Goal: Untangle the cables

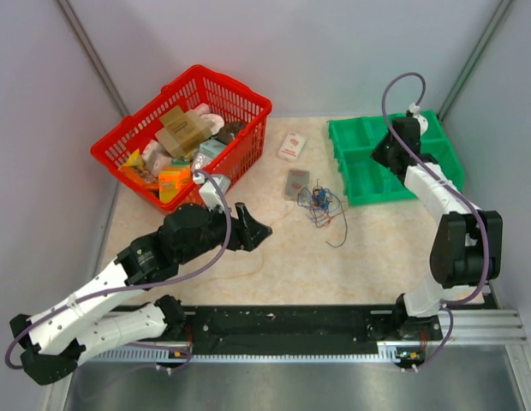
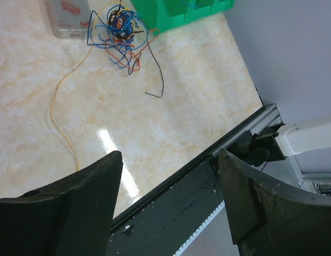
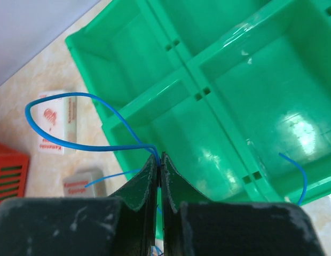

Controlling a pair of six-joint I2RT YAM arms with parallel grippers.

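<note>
The cables (image 1: 321, 202) lie as a small tangle of blue, red, orange and black wires in the middle of the table, also seen in the left wrist view (image 2: 120, 25). A long orange strand (image 2: 57, 101) trails from the tangle toward my left gripper (image 2: 168, 157), which is open and empty, high over the middle of the table. My right gripper (image 3: 160, 159) is shut on a blue wire (image 3: 64, 95) that loops out above the green tray (image 3: 208, 48). In the top view it hangs over the tray (image 1: 389, 152). Another blue wire (image 3: 300, 172) lies in a tray compartment.
A red basket (image 1: 248, 94) full of packets stands at the back left. A white box (image 1: 291, 145) and a grey box (image 1: 296, 183) lie just left of the tangle. The green tray (image 1: 351, 128) has several compartments. A black rail (image 2: 197, 186) runs along the table's near edge.
</note>
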